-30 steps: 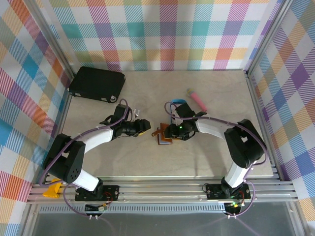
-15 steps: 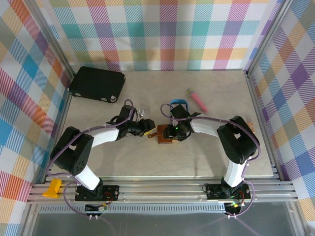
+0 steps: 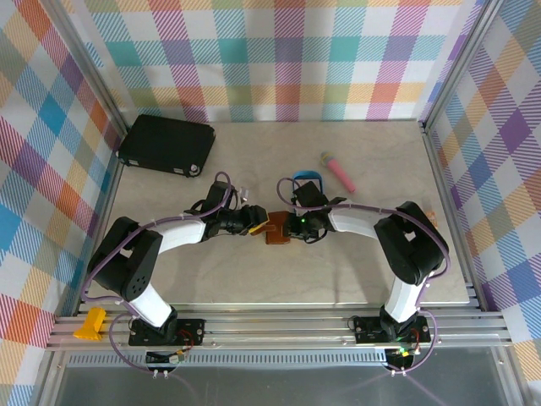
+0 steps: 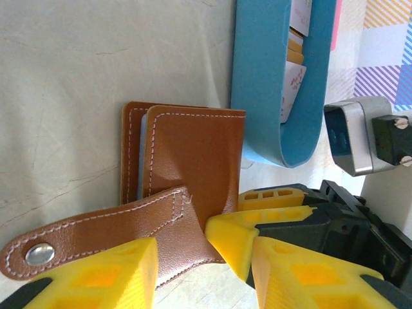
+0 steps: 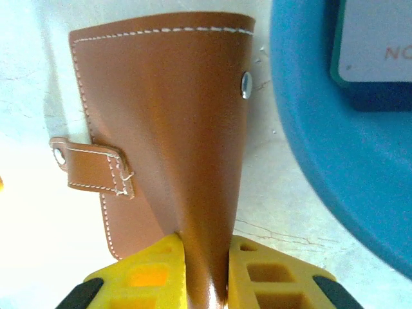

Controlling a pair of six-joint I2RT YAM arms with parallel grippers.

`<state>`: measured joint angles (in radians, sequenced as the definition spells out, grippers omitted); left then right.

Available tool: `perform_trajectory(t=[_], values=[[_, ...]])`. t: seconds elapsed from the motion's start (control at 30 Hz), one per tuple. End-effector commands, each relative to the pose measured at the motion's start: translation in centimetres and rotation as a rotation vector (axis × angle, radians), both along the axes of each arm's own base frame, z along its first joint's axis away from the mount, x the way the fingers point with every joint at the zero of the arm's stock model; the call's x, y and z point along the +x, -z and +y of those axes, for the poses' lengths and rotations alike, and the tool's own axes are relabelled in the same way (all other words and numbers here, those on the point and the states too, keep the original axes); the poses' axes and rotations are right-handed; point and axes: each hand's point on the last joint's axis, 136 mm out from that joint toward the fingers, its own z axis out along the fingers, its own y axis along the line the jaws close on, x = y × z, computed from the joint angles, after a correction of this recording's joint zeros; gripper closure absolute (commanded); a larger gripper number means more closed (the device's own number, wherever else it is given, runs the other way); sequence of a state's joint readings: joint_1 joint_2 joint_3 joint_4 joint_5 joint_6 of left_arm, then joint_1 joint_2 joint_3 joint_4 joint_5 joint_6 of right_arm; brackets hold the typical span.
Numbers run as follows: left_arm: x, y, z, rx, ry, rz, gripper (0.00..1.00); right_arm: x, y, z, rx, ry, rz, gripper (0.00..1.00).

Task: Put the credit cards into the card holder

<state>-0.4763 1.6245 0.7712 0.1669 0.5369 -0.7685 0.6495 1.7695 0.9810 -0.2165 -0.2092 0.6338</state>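
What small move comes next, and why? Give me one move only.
Likely close the left gripper on the snap tab: its fingers stand open with the tab's stitched end between them, while the right gripper pinches the folded card holder by its edge. Holding both sides should let it be pulled open for the credit cards.

The left arm (image 3: 173, 237) and the right arm (image 3: 363, 222) look the same: white tubes with fat black joints. A thin purple cable (image 3: 88, 279) loops along each arm. Each arm stands on a black base (image 3: 173, 330). A tiny green light (image 3: 303, 222) glows near the right wrist. The left gripper (image 3: 256, 222) and the right gripper (image 3: 287, 227) are black, with bright yellow fingers (image 4: 96, 273). The yellow fingers have square hollows in them, like little windows.
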Motion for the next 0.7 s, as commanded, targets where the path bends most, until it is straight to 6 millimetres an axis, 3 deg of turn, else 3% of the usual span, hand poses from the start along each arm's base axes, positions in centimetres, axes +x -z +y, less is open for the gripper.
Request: perform_trajectory(t=[0.0, 0.13, 0.33, 0.5, 0.67], values=[[0.0, -0.8, 0.1, 0.014, 0.012, -0.027, 0.57, -0.4, 0.4, -1.0, -0.041, 0.018, -0.010, 0.89], [-0.2, -1.4, 0.8, 0.029, 0.011, -0.035, 0.57, -0.4, -1.1, -0.9, -0.025, 0.013, -0.032, 1.00], [-0.8, -3.4, 3.1, 0.070, 0.006, -0.063, 0.57, -0.8, -5.6, -2.3, -0.052, -0.004, -0.110, 1.00], [-1.9, -6.1, 5.5, 0.116, -0.003, -0.090, 0.57, -2.5, -10.8, -7.3, -0.311, 0.009, -0.176, 1.00], [-3.5, -8.8, 7.7, 0.154, -0.011, -0.092, 0.57, -4.9, -15.5, -13.2, -0.789, 0.060, -0.197, 1.00]])
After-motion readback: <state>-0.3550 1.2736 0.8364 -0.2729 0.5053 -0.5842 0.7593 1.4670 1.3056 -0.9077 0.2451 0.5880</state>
